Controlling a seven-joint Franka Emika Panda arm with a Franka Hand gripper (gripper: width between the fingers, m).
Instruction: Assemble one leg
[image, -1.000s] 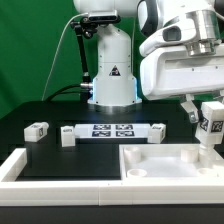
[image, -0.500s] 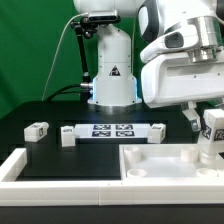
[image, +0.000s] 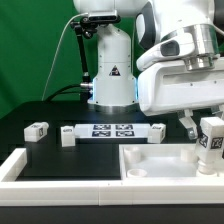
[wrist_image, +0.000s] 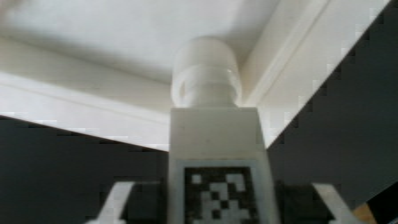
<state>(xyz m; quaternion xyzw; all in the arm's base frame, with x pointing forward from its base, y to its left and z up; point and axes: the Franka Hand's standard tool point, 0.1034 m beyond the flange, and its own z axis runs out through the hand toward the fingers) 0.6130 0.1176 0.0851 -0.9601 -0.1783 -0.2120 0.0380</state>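
Observation:
My gripper (image: 205, 128) is shut on the leg (image: 210, 141), a small white post with a black-and-white tag. It holds the leg upright at the exterior view's right, over the near right corner of the large white square piece (image: 150, 168). In the wrist view the leg (wrist_image: 217, 150) runs forward between my two fingers (wrist_image: 121, 202), tag facing the camera. Its rounded end (wrist_image: 210, 72) points into the raised-rim corner of the square piece (wrist_image: 107, 60). Whether the end touches the piece I cannot tell.
The marker board (image: 112, 129) lies at mid table. Loose white legs lie at its left end (image: 68, 137), further left (image: 37, 130) and at its right end (image: 157, 130). A white rim (image: 18, 166) borders the front left. The robot base (image: 112, 75) stands behind.
My gripper has moved down with the leg in it, bringing it lower toward the square piece's right corner. The loose parts have not moved.

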